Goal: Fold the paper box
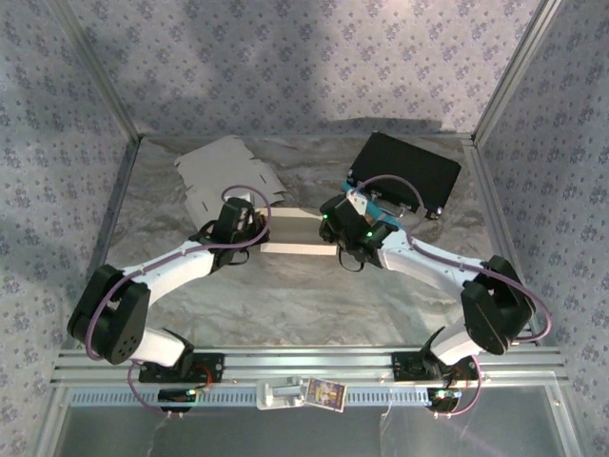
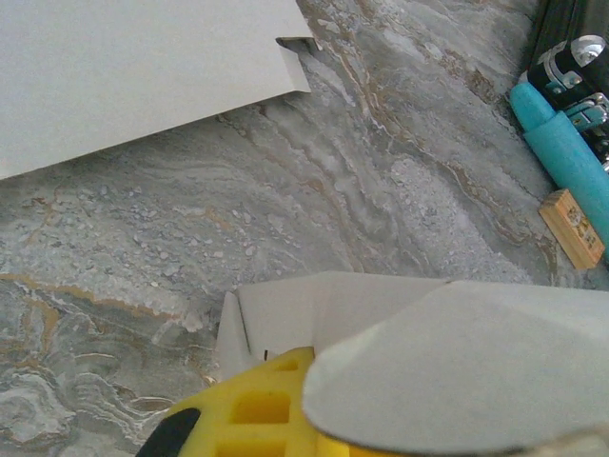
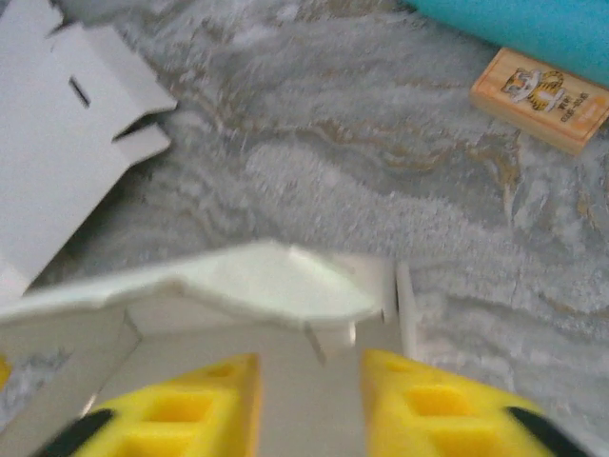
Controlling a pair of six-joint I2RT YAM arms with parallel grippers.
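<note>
Lying behind box (image 1: 293, 231), cardboard (image 1: 224, 171) (flat), black case (image 1: 404, 169)

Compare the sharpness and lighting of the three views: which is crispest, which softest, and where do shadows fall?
Top external view: crisp, with broad soft shadows mottling the back wall. Left wrist view: the marble table is sharp, the near paper box flap soft. Right wrist view: softest overall, the yellow fingers and box edges blurred.

Left wrist: box (image 2: 457, 371) flap hides most of left claw (image 2: 319, 371). Right wrist: box blurred, right claw (image 3: 309, 371) cropped at bottom edge.
</note>
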